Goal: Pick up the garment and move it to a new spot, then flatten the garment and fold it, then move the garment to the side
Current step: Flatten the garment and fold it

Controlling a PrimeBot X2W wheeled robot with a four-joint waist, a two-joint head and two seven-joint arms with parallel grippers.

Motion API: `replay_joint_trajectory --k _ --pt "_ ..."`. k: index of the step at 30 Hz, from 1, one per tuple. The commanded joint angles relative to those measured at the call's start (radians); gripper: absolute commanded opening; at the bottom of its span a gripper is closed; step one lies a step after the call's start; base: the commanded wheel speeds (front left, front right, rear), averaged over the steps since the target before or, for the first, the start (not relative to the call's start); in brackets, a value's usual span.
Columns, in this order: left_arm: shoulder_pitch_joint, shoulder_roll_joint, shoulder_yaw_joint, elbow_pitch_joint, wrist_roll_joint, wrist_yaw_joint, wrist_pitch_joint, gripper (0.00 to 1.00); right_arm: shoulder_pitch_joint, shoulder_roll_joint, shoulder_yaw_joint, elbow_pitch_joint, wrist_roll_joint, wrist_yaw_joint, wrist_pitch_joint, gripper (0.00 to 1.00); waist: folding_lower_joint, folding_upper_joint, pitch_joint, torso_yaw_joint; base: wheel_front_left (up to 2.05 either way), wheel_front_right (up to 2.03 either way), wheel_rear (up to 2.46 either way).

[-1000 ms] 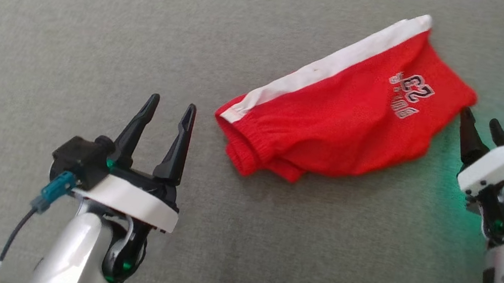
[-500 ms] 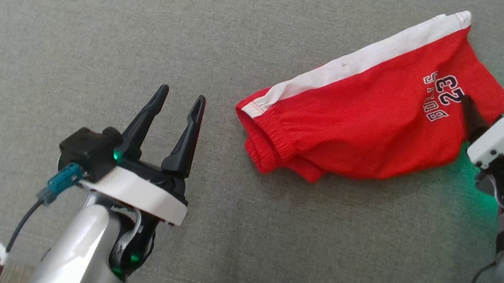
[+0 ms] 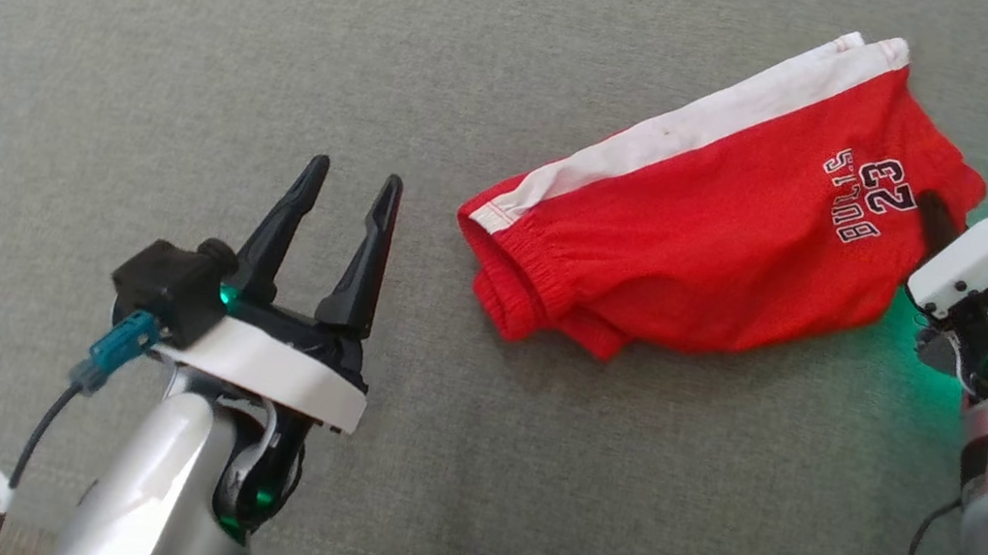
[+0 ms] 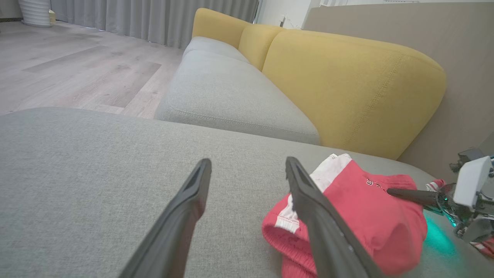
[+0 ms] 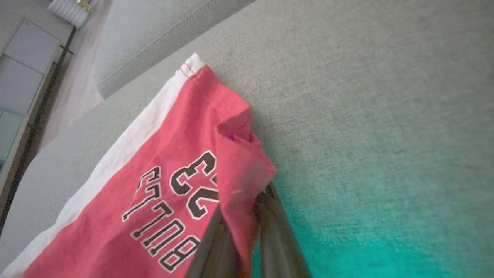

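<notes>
Well, we had one garment (image 3: pixel 713 252) to follow: a pair of red shorts with one white band along its far side and a print reading "23" over "BULLS" near its right end. It lay on the grey cushion (image 3: pixel 198 28), well away from the left edge, in the right half and towards the far edge, with its gathered elastic end pointing to the near left.

And two grippers were in play. We saw the right gripper (image 3: pixel 928 203) at the garment's right end, its two dark fingers drawn together and clamped on a fold of red cloth just beside the print. In the right wrist view that fold stood pinched between them, while the rest of the shorts rested on the cushion. A green light glowed on the fabric beside that wrist.

Over in the left half, nearer the front edge, the left gripper (image 3: pixel 355 172) held its two fingers spread apart, near the gathered end but not touching it. Beyond the cushion we counted one sofa (image 4: pixel 231 85) with yellow backs.
</notes>
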Motion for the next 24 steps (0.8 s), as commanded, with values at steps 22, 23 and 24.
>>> replay_joint_trajectory --k 22,23,24 --pt "0.025 0.005 0.051 -0.019 0.022 -0.005 -0.012 1.0 0.259 0.108 -0.191 -0.181 0.003 0.003 -0.253 0.0 0.0 0.0 -0.118 -0.144 0.0 0.0 0.0" --pt "0.027 0.005 0.049 -0.018 0.023 -0.006 -0.012 1.0 0.266 0.111 -0.191 -0.192 -0.006 0.003 -0.253 0.0 0.0 0.0 -0.12 -0.146 0.0 0.0 0.0" --pt "0.029 0.005 0.047 -0.016 0.023 -0.007 -0.012 1.0 0.27 0.113 -0.189 -0.206 -0.016 0.003 -0.256 0.0 0.0 0.0 -0.122 -0.147 0.0 0.0 0.0"
